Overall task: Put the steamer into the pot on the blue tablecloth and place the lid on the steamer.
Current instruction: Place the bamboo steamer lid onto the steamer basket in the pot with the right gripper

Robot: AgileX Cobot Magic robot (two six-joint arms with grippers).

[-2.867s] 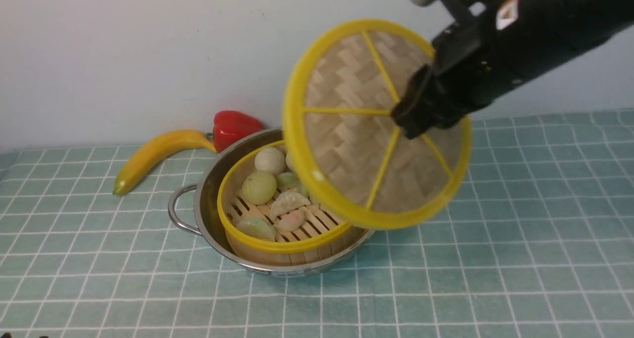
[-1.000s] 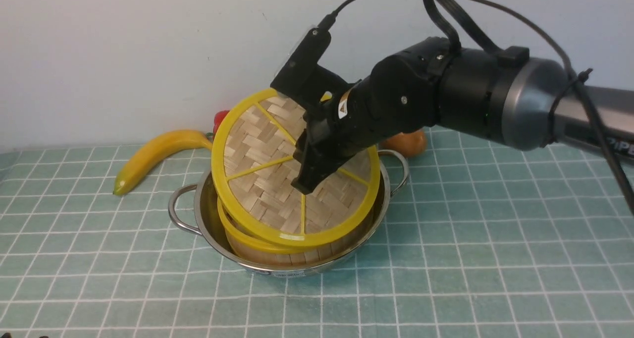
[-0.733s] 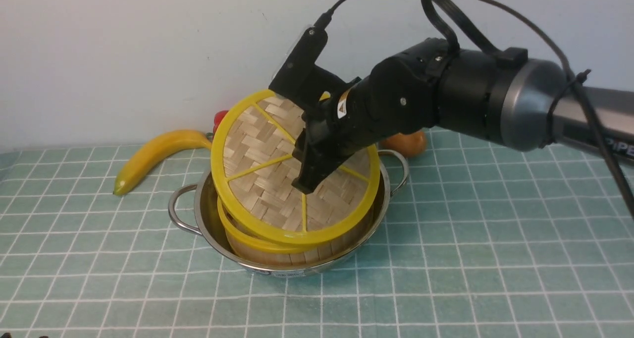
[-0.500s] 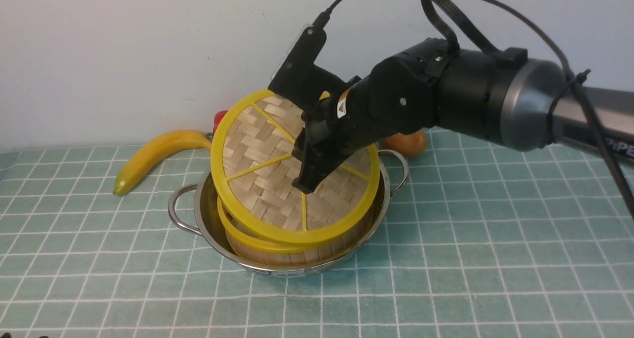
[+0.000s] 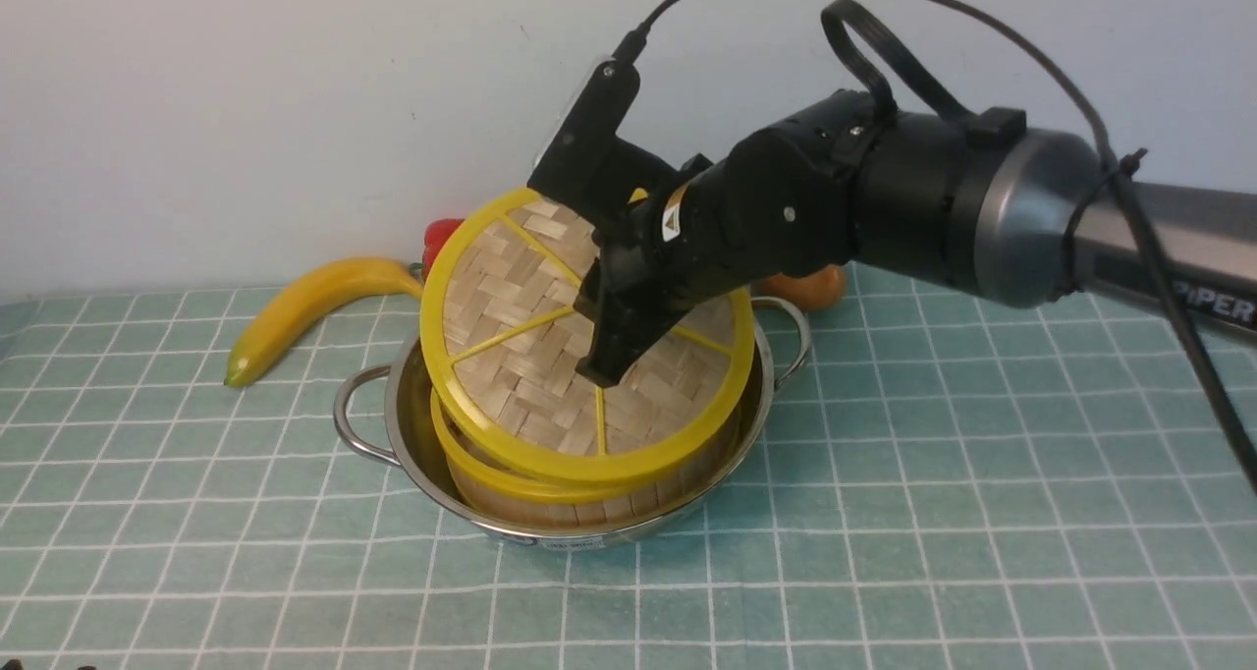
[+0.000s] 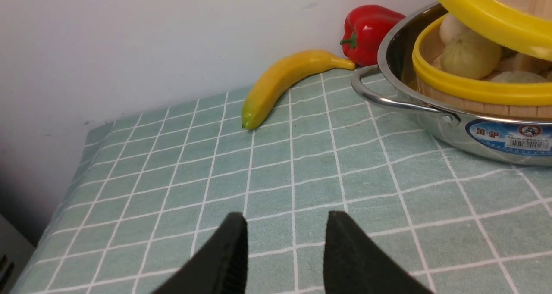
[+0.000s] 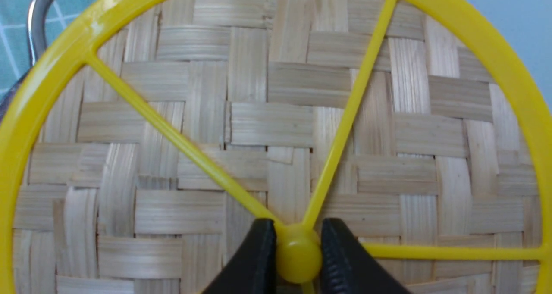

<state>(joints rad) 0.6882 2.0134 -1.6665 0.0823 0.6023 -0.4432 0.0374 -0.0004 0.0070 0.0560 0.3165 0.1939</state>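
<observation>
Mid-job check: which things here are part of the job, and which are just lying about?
In the job: lid, held by the right gripper; steamer; pot; blue tablecloth.
Lying about: banana; red pepper; orange-brown item, partly hidden; left gripper, open and empty.

Lowered flat woven bamboo lid with yellow rim and spokes (image 5: 520,385) from high right of shiny steel pot (image 5: 417,444) onto round yellow-rimmed bamboo steamer (image 5: 550,508). Set near edge against steamer's front rim, left far edge raised. Hid buns from front view. Swung right gripper (image 5: 601,373) in over pot.
</observation>
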